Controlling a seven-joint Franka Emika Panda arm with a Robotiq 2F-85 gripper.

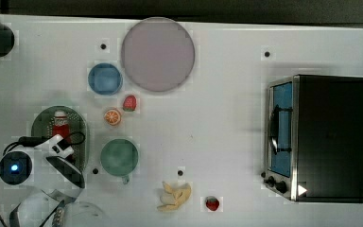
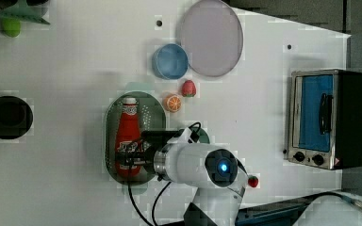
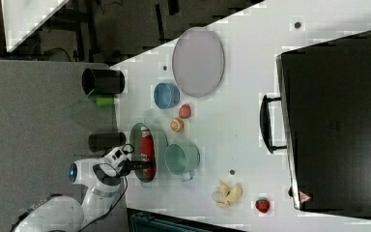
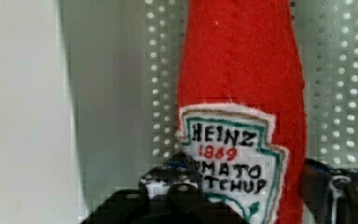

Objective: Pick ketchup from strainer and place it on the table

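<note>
The gripper point(image 4: 242, 196) is seen low over the strainer point(image 2: 153, 115), its fingers point(image 4: 168, 189) set on either side of the ketchup point(image 2: 127, 141) at the labelled lower body; they press it. The ketchup lies flat in the strainer, cap pointing away from the gripper. Beyond the strainer, on the table point(image 1: 217, 118), an orange slice point(image 1: 113, 117), a strawberry point(image 1: 130, 103) and a blue cup point(image 1: 105, 79) are found, a toaster oven point(image 1: 319, 137) well apart.
</note>
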